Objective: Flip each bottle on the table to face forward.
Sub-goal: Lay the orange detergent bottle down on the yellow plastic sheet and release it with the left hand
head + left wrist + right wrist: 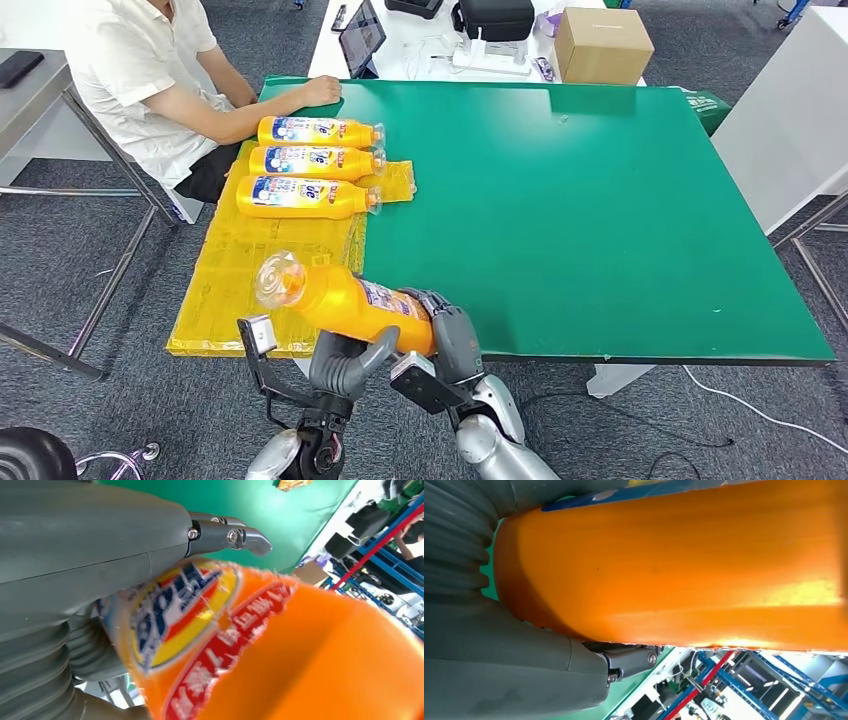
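An orange bottle (345, 298) with a clear cap end pointing up and left hangs over the table's front edge, above the yellow mat (240, 290). My left hand (345, 365) grips it from below, thumb across its body. My right hand (452, 340) holds its base end. The left wrist view has the bottle's label (190, 615) close up under my left hand (75, 555). In the right wrist view the plain orange side (674, 565) lies against my right hand (499, 670). Three more orange bottles (318, 131) (312, 161) (300, 196) lie side by side on the mat, labels up.
The green table (600, 200) stretches wide to the right of the mat. A person (150, 70) sits at the far left corner with a hand (320, 90) on the table. Behind stand a cardboard box (603, 45) and a tablet (362, 38). A white table (790, 110) is at the right.
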You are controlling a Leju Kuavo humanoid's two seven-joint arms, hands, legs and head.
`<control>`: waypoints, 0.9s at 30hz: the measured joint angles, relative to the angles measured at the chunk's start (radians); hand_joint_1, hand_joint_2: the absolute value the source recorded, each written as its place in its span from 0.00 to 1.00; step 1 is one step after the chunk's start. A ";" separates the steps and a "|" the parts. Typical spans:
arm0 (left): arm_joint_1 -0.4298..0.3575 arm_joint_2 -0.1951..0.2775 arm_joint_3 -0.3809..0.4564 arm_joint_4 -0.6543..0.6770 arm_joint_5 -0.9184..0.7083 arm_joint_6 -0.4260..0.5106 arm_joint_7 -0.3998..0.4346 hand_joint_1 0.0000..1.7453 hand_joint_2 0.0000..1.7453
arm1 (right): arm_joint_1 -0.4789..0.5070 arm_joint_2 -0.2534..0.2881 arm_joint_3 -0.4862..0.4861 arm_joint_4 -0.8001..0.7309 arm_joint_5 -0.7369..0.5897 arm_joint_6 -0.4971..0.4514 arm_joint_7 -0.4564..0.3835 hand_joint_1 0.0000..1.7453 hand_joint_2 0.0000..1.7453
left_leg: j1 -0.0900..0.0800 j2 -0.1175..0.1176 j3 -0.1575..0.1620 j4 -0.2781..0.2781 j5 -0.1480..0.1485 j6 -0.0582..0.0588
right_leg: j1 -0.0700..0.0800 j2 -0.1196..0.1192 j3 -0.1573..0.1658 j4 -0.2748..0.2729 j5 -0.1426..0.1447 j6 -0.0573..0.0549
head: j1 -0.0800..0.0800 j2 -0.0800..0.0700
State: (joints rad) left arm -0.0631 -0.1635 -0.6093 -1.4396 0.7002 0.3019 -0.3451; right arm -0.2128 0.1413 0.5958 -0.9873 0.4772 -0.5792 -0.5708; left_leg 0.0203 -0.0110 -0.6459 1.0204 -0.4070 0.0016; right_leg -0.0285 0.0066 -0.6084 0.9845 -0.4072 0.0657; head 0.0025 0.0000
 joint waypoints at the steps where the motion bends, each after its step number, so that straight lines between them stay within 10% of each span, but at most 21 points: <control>1: -0.003 -0.002 -0.002 0.001 -0.005 0.003 -0.011 0.00 1.00 | 0.002 0.000 0.005 0.000 -0.003 0.001 -0.002 0.98 1.00 | 0.000 0.000 0.000 0.000 0.000 0.000 | 0.000 0.000 0.000 0.000 0.000 0.000 | 0.000 0.000; 3: -0.007 -0.005 -0.003 0.000 -0.012 0.004 -0.031 0.18 1.00 | 0.004 0.001 0.014 0.000 -0.009 0.006 -0.005 0.97 1.00 | 0.000 0.000 0.000 0.000 0.000 0.000 | 0.000 0.000 0.000 0.000 0.000 0.000 | 0.000 0.000; 6: -0.010 -0.006 -0.003 -0.012 -0.029 0.011 -0.067 0.91 1.00 | 0.002 0.001 0.030 0.005 -0.014 0.039 0.000 0.97 1.00 | 0.000 0.000 0.000 0.000 0.000 0.000 | 0.000 0.000 0.000 0.000 0.000 0.000 | 0.000 0.000; 7: -0.009 -0.006 -0.003 -0.018 -0.043 0.020 -0.086 1.00 1.00 | 0.000 0.001 0.036 0.008 -0.015 0.056 0.006 0.97 1.00 | 0.000 0.000 0.000 0.000 0.000 0.000 | 0.000 0.000 0.000 0.000 0.000 0.000 | 0.000 0.000; 15: 0.005 -0.014 -0.002 -0.042 -0.167 0.097 -0.216 1.00 1.00 | -0.043 0.002 0.083 0.037 -0.010 0.146 0.029 0.97 1.00 | 0.000 0.002 0.000 0.000 0.000 0.000 | 0.000 0.000 -0.002 0.000 0.000 -0.001 | 0.000 0.000; 16: 0.005 -0.014 -0.002 -0.042 -0.166 0.096 -0.215 1.00 1.00 | -0.048 0.002 0.086 0.041 -0.006 0.147 0.030 0.93 1.00 | 0.000 0.002 0.000 0.000 0.000 0.000 | 0.000 0.000 -0.002 0.000 0.000 -0.001 | 0.000 0.000; 20: -0.001 -0.012 0.005 -0.037 -0.105 0.050 -0.168 1.00 1.00 | -0.066 0.000 0.093 0.060 0.014 0.148 0.032 0.03 1.00 | 0.000 0.002 0.000 0.000 0.000 0.000 | 0.000 0.000 -0.002 0.000 0.000 -0.001 | 0.000 0.000; 27: -0.016 -0.006 0.024 -0.032 -0.072 -0.008 -0.139 1.00 1.00 | -0.075 -0.006 0.095 0.089 0.021 0.165 0.031 0.03 1.00 | 0.000 0.002 0.000 0.000 0.000 0.000 | 0.000 0.000 -0.002 0.000 0.000 -0.001 | 0.000 0.000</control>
State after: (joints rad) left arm -0.0788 -0.1692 -0.5849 -1.4717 0.6286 0.2935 -0.4840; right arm -0.2877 0.1353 0.6910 -0.8981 0.4979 -0.4144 -0.5401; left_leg 0.0203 -0.0094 -0.6462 1.0205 -0.4070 0.0015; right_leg -0.0285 0.0069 -0.6101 0.9845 -0.4067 0.0651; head 0.0023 0.0000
